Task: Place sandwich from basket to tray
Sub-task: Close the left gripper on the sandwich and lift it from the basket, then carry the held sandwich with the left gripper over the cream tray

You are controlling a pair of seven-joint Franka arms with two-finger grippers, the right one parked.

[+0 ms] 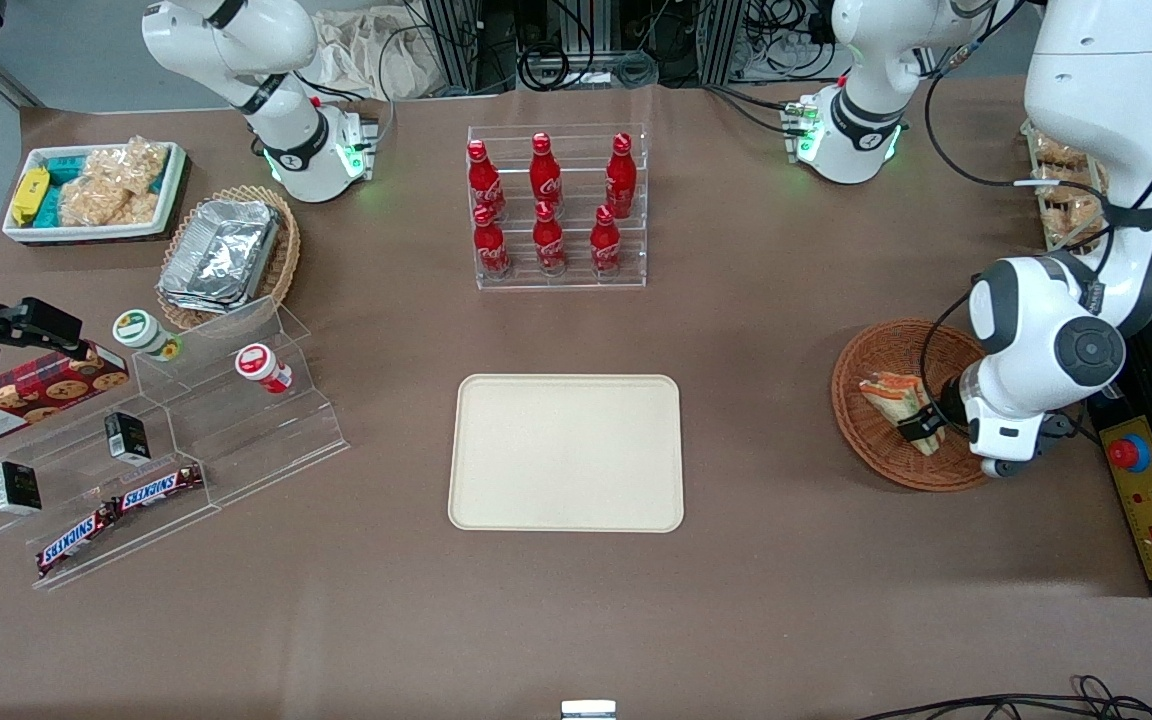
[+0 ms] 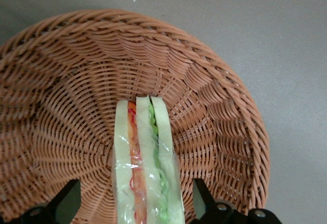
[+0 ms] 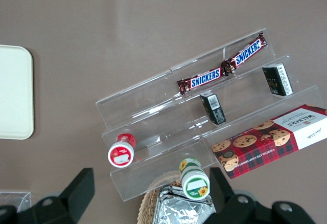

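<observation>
The round, shallow, reddish-brown woven wicker basket (image 1: 876, 420) sits toward the working arm's end of the table, and serves here as the landmark; inside it lies the small triangular sandwich (image 1: 898, 398) of pale bread with orange and green filling in clear wrap, resting on the basket floor with its narrow layered edge upward in the wrist view (image 2: 145, 162); it lies partly under the arm, around the middle of the basket floor.

The left arm's gripper (image 1: 926, 425) is down inside the basket over the sandwich; its two dark fingers (image 2: 61, 201) stand spread apart, one on each flank of the wedge, with a visible gap of wicker between each finger and the wrap, so nothing is pinched yet.

The basket rim (image 2: 245, 111) rises all around the sandwich, with bare woven floor between the wedge's tip and the rim.

The flat rectangular cream-beige tray (image 1: 566, 452) with rounded corners and a low rim lies well apart from the basket, toward the parked arm's end; its surface is bare; between basket and tray runs an open stretch of brown table (image 1: 756, 430).

The clear rack of red bottles (image 1: 556, 205) stands farther from the front camera than the basket, well apart from it.
</observation>
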